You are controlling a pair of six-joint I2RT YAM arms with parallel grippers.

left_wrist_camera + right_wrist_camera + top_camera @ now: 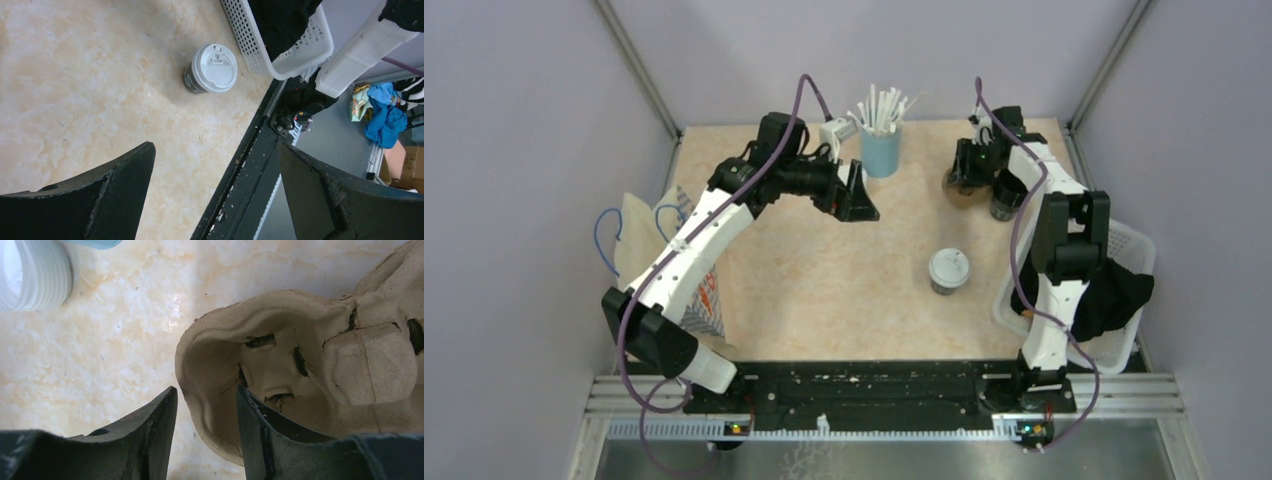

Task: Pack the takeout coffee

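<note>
The takeout coffee [949,270], a small dark cup under a round white lid, stands upright on the table right of centre. It also shows in the left wrist view [212,70]. My left gripper [856,200] hangs over the back middle of the table, far from the cup, wide open and empty [214,147]. My right gripper [965,183] is at the back right over a brown pulp cup carrier [958,193]. In the right wrist view its jaws [206,390] straddle the carrier's rim [310,355], one finger inside a well, with a gap at the other finger.
A light-blue cup of white straws [881,150] stands at the back, a white ribbed object [30,275] beside it. A white basket [1124,240] holding black cloth sits at the right edge. A paper bag [679,260] lies left. A dark cup-like shape [1007,198] stands beside the carrier.
</note>
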